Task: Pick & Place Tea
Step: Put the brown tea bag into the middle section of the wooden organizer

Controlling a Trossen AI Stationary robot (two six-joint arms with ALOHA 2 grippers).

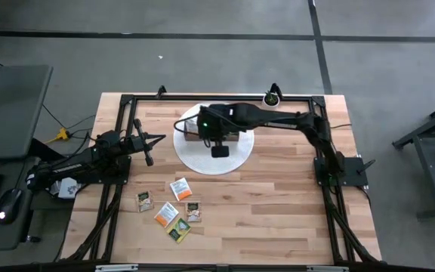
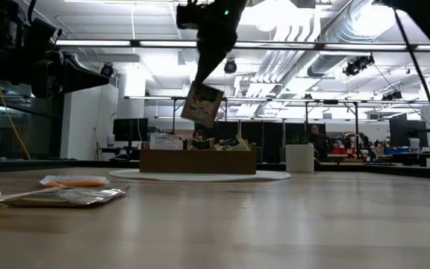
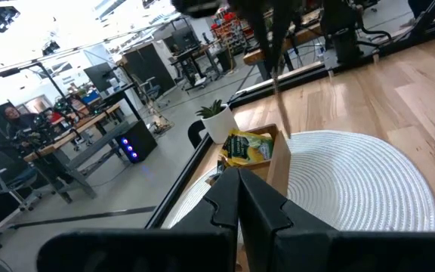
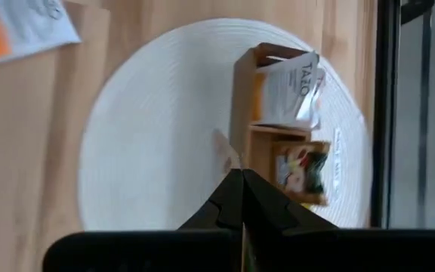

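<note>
My right gripper (image 2: 209,81) hangs over the white round mat (image 1: 195,159), shut on one small square tea sachet (image 2: 202,104) that dangles above the brown wooden box (image 2: 198,160). The box stands on the mat and holds a white sachet (image 4: 289,85) and a green-yellow one (image 4: 303,168) in separate compartments. Several more tea sachets (image 1: 174,209) lie flat on the table near the front edge. My left gripper (image 3: 240,189) waits shut at the table's left, pointing level at the box. My right gripper pinches the sachet's upper edge (image 2: 208,89) between its two fingertips, coming down at a slant from above. The sachet hangs tilted below the fingers, clear of the box and the mat. In the right wrist view it shows only edge-on.
A black frame (image 1: 225,97) borders the wooden table. A small potted plant (image 1: 273,97) sits at the far edge. One white-orange sachet (image 4: 21,26) lies just off the mat. Bare tabletop stretches to the right of the mat.
</note>
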